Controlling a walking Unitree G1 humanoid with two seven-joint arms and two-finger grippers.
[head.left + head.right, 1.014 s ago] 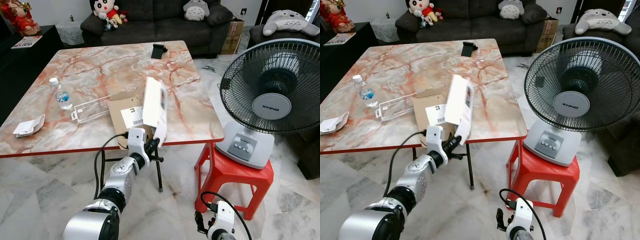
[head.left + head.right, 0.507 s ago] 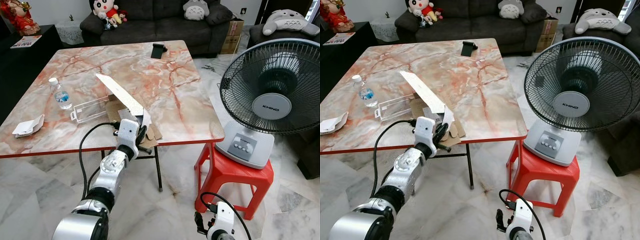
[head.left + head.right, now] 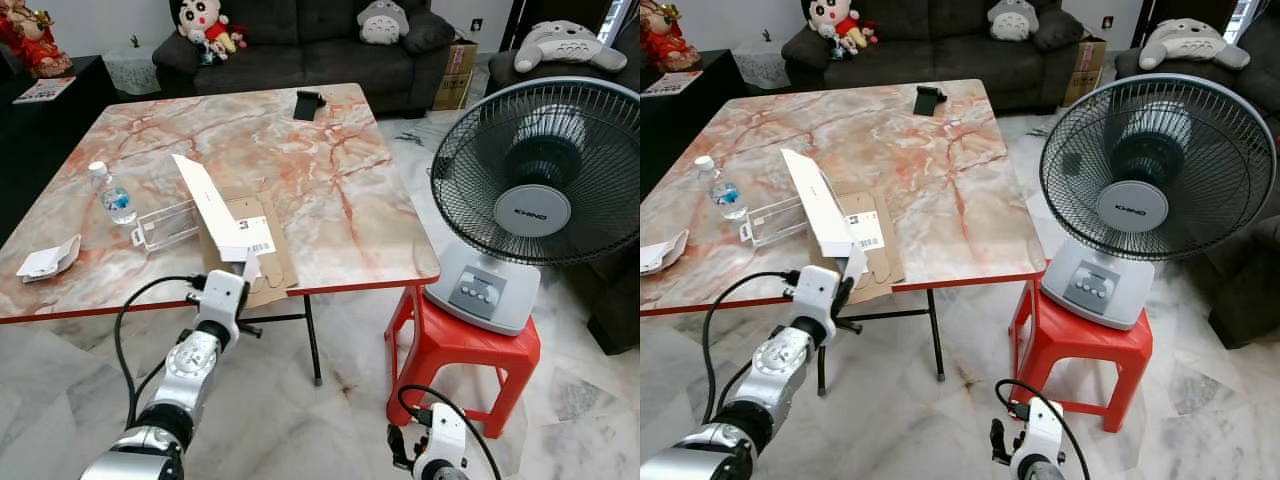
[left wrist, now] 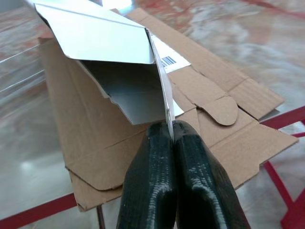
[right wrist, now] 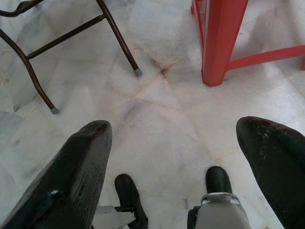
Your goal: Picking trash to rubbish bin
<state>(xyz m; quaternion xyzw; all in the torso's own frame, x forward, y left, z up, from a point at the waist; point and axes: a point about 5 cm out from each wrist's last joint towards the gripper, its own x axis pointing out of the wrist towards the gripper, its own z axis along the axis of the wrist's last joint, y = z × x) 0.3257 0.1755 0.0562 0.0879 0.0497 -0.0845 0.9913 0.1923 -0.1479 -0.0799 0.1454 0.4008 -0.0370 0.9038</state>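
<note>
My left gripper (image 3: 240, 272) is at the table's front edge, shut on the lower flap of a long white carton (image 3: 208, 203). The carton slants up and away to the left over the table. In the left wrist view the two fingers (image 4: 152, 176) pinch that thin white flap (image 4: 167, 102), and the carton's open end gapes just beyond. Under it lies a flattened brown cardboard box (image 3: 268, 250) with a barcode label, overhanging the edge. A small water bottle (image 3: 111, 192), a clear plastic tray (image 3: 164, 224) and a crumpled white wrapper (image 3: 47, 259) lie on the table's left part. My right gripper (image 5: 174, 152) hangs open above the floor.
The marble-topped table (image 3: 330, 190) has a red rim and thin metal legs (image 5: 119, 43). A dark phone (image 3: 307, 102) lies at its far side. To the right a large fan (image 3: 545, 195) stands on a red stool (image 3: 462, 345). A sofa with soft toys is behind.
The white carton stood upright one second ago; it has tipped over to the left. My left gripper has carried it leftward along the table's front edge. The right arm stays put.
</note>
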